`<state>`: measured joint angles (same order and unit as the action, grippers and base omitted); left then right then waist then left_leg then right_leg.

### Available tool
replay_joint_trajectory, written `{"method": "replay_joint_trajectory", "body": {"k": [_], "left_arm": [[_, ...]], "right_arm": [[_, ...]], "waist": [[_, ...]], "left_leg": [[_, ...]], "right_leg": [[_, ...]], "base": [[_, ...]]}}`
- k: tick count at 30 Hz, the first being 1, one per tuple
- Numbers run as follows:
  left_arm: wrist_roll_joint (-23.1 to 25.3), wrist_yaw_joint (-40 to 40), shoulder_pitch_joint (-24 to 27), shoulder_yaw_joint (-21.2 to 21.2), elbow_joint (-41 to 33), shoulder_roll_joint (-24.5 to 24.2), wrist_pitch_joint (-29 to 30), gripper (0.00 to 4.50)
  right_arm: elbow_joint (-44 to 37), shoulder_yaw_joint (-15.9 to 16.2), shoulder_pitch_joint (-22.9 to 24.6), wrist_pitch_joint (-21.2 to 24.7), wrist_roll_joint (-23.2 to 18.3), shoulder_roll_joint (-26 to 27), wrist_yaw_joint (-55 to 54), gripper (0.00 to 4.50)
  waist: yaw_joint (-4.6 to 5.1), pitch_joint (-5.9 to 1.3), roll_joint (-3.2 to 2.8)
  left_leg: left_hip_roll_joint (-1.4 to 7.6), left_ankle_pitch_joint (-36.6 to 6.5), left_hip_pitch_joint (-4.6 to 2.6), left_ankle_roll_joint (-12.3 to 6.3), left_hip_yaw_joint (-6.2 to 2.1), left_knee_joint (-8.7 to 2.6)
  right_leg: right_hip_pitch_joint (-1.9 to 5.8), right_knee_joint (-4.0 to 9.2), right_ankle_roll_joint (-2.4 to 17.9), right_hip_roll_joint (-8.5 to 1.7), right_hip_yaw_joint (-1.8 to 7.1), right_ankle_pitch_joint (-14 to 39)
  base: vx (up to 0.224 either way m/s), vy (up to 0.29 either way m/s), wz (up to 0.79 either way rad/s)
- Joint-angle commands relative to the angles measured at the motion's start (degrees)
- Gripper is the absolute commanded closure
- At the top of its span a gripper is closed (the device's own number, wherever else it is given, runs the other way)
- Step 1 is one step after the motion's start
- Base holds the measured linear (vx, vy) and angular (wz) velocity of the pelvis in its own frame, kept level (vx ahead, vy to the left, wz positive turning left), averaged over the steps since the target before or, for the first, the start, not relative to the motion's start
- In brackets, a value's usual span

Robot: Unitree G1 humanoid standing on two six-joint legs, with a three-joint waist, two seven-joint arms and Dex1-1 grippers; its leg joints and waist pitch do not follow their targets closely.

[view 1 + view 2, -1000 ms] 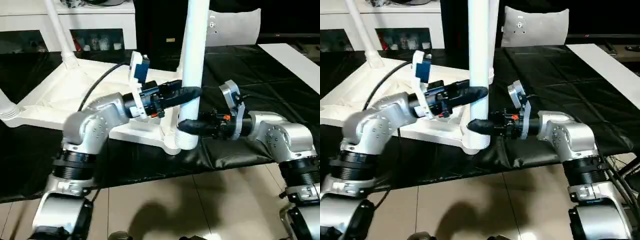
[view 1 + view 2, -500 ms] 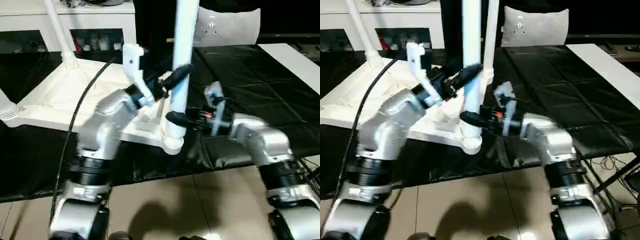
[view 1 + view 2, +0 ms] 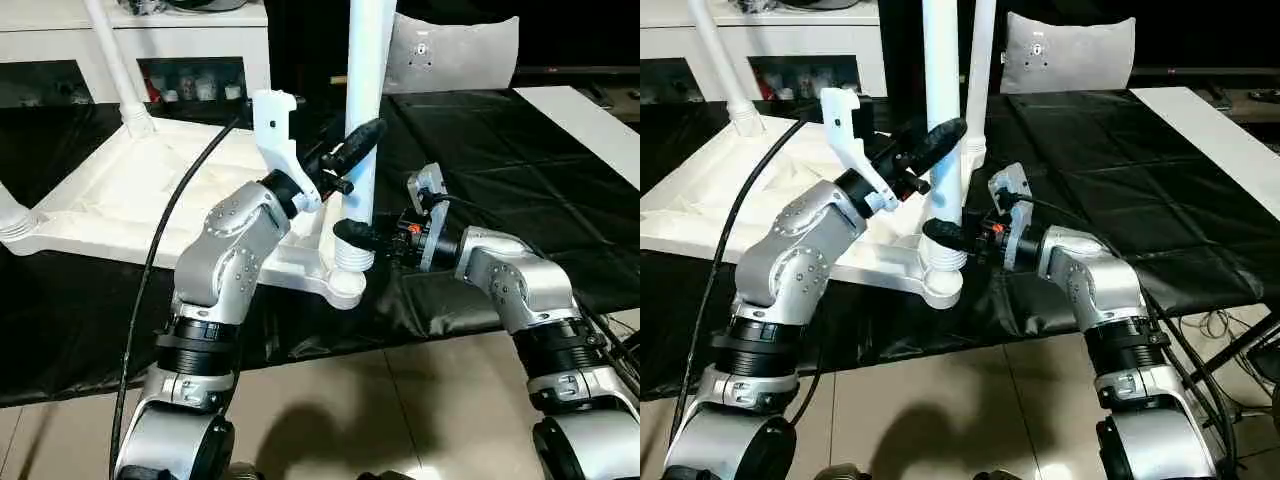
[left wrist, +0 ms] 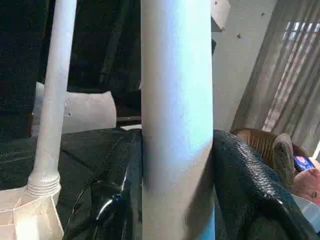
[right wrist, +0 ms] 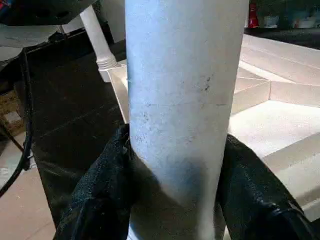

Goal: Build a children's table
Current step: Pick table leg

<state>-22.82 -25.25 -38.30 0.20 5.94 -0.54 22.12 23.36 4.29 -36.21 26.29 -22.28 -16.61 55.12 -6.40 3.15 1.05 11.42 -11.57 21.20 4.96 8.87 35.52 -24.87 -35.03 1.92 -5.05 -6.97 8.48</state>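
Seating leg into tabletop's near-corner socket; left tool and right tool both clamped on it. Next: twist it home, I'd say.

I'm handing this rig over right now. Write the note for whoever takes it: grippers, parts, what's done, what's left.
Left gripper: clamped on the near leg, higher up.
Right gripper: clamped on the same leg just above its threaded base.
Tabletop lies upside down on the black table.
Done: three other legs stand in their corners.
Left: near leg stands upright in the near corner socket; threads still show, so it likely needs seating.
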Motion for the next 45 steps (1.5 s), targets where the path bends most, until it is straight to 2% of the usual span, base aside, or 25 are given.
{"method": "replay_joint_trajectory", "body": {"k": [1, 8, 9, 10, 11, 13, 15, 18, 21, 25, 30, 31, 34, 36, 40, 45], "left_arm": [[1.3, 1.9, 0.3, 0.1, 0.0, 0.0, 0.5, 2.72], [-0.9, 4.0, -0.7, 3.1, 1.2, 0.6, 1.3, 2.72], [-1.3, 4.4, -1.0, 3.8, 1.7, 0.6, 1.4, 2.72], [-1.7, 4.6, -1.2, 4.4, 2.2, 0.5, 1.6, 2.72], [-2.7, 4.8, -1.6, 5.5, 2.8, 0.5, 2.2, 2.72], [-4.3, 5.0, -2.0, 7.0, 3.6, 0.5, 3.0, 2.73], [-5.6, 4.7, -2.3, 7.9, 3.9, 0.4, 3.5, 2.73], [-5.7, 4.6, -2.5, 8.3, 4.3, 0.2, 3.7, 2.73], [-7.2, 3.1, -3.1, 8.6, 5.2, -0.3, 4.8, 2.73], [-8.2, 1.4, -3.6, 8.7, 5.5, -0.7, 5.9, 2.73], [-11.2, -9.9, -3.1, 5.1, 3.3, -3.6, 9.5, 2.73], [-11.2, -9.9, -3.1, 5.1, 3.3, -3.6, 9.5, 2.73], [-12.0, -15.5, -2.8, 2.8, 2.3, -5.5, 9.6, 2.73], [-13.0, -22.4, -3.0, 0.9, 1.5, -7.2, 9.9, 2.73], [-12.8, -23.8, -3.3, 0.6, 1.9, -7.5, 9.5, 2.73], [-12.8, -24.4, -3.4, -0.3, 1.6, -7.2, 8.7, 2.73]], "right_arm": [[-0.1, -0.7, -1.2, -1.5, 0.9, -0.2, -0.7, 2.57], [0.4, -0.6, -1.7, -1.8, 1.2, -0.3, -0.9, 2.57], [0.6, -1.2, -2.0, -1.2, 0.6, -0.3, -0.7, 2.57], [0.7, -2.1, -2.3, -0.1, -0.6, -0.3, -0.3, 2.01], [0.6, -3.1, -2.6, 1.3, -2.2, -0.5, 0.6, 1.87], [0.3, -4.0, -2.9, 2.7, -3.7, -1.0, 1.9, 1.81], [0.0, -4.1, -3.0, 3.2, -4.2, -1.7, 3.1, 1.53], [0.1, -4.8, -3.2, 3.9, -5.0, -2.4, 3.9, 1.35], [1.5, -6.3, -4.3, 4.9, -6.3, -4.2, 5.9, 0.96], [1.9, -6.2, -4.6, 5.7, -5.9, -5.7, 7.3, 0.66], [2.8, -4.5, -5.2, 5.8, -5.0, -9.0, 12.1, 0.31], [2.8, -4.5, -5.2, 5.8, -5.0, -9.0, 12.1, 0.28], [2.5, -4.1, -5.2, 5.4, -5.1, -9.9, 14.7, 0.28], [0.5, -2.9, -4.4, 5.1, -6.0, -11.4, 20.1, 0.28], [-0.6, -2.5, -4.0, 5.6, -6.7, -11.8, 22.2, 0.28], [-2.1, -1.0, -2.9, 5.8, -6.5, -11.2, 23.3, 0.28]], "waist": [[-0.01, -4.7, 1.14], [0.01, -4.7, 1.13], [0.09, -4.7, 1.37], [0.02, -4.72, 1.22], [0.07, -4.68, 1.49], [-0.04, -4.66, 1.39], [-0.07, -4.75, 1.44], [-0.15, -4.84, 1.29], [-0.18, -4.87, 1.45], [-0.35, -4.79, 1.64], [-0.43, -4.74, 1.69], [-0.42, -4.71, 1.69], [-0.32, -4.73, 1.66], [-0.22, -4.68, 1.66], [-0.24, -4.6, 1.52], [-0.28, -4.62, 1.58]], "left_leg": [[0.99, -3.0, 0.51, -3.87, 0.46, -3.45], [0.97, -2.7, 0.53, -4.05, 0.46, -3.43], [0.94, -2.8, 0.53, -4.15, 0.51, -3.41], [0.91, -2.8, 0.51, -4.16, 0.49, -3.4], [0.85, -3.0, 0.49, -4.36, 0.55, -3.39], [0.83, -2.9, 0.5, -4.49, 0.54, -3.39], [0.79, -2.6, 0.48, -4.52, 0.52, -3.33], [1.08, -1.8, 0.33, -4.63, 0.34, -3.37], [1.08, -2.1, 0.27, -4.44, 0.38, -3.36], [1.02, -2.4, 0.33, -4.43, 0.45, -3.34], [1.02, -2.5, 0.31, -4.33, 0.45, -3.35], [1.05, -2.7, 0.31, -4.3, 0.46, -3.36], [1.1, -2.9, 0.36, -4.34, 0.41, -3.37], [1.16, -3.3, 0.26, -4.48, 0.47, -3.39], [1.28, -3.4, 0.25, -4.46, 0.46, -3.38], [1.19, -4.0, 0.26, -3.79, 0.44, -3.42]], "right_leg": [[4.81, 4.42, 4.7, -2.97, 2.84, 17.6], [4.85, 4.32, 5.2, -2.93, 2.84, 17.0], [4.82, 4.37, 5.3, -2.88, 2.81, 17.0], [4.84, 4.3, 5.3, -2.93, 2.81, 17.2], [4.84, 4.33, 5.3, -2.83, 2.79, 17.5], [4.84, 4.47, 4.9, -2.86, 2.79, 17.7], [4.9, 4.39, 4.6, -2.76, 2.72, 17.5], [4.74, 4.17, 5.3, -2.81, 2.74, 15.4], [4.86, 3.92, 7.2, -2.9, 2.81, 13.4], [5.0, 3.92, 7.5, -2.93, 2.85, 13.7], [4.96, 4.0, 7.7, -3.02, 2.83, 14.7], [4.95, 4.0, 7.8, -3.03, 2.84, 14.8], [5.06, 3.95, 8.2, -3.08, 2.82, 14.6], [5.04, 3.96, 8.3, -3.05, 2.86, 14.9], [5.01, 3.94, 8.7, -3.01, 2.9, 14.5], [5.06, 4.25, 7.6, -3.05, 2.81, 17.0]], "base": [[0.0, 0.0, 0.0], [0.0, 0.0, 0.0], [0.0, 0.0, 0.0], [0.0, 0.0, 0.0], [0.0, 0.0, 0.0], [0.0, 0.0, 0.0], [0.0, 0.0, 0.0], [0.0, 0.0, 0.0], [0.0, 0.0, 0.0], [0.0, 0.0, 0.0], [0.0, 0.0, 0.0], [0.0, 0.0, 0.0], [0.0, 0.0, 0.0], [0.0, 0.0, 0.0], [0.0, 0.0, 0.0], [0.0, 0.0, 0.0]]}}
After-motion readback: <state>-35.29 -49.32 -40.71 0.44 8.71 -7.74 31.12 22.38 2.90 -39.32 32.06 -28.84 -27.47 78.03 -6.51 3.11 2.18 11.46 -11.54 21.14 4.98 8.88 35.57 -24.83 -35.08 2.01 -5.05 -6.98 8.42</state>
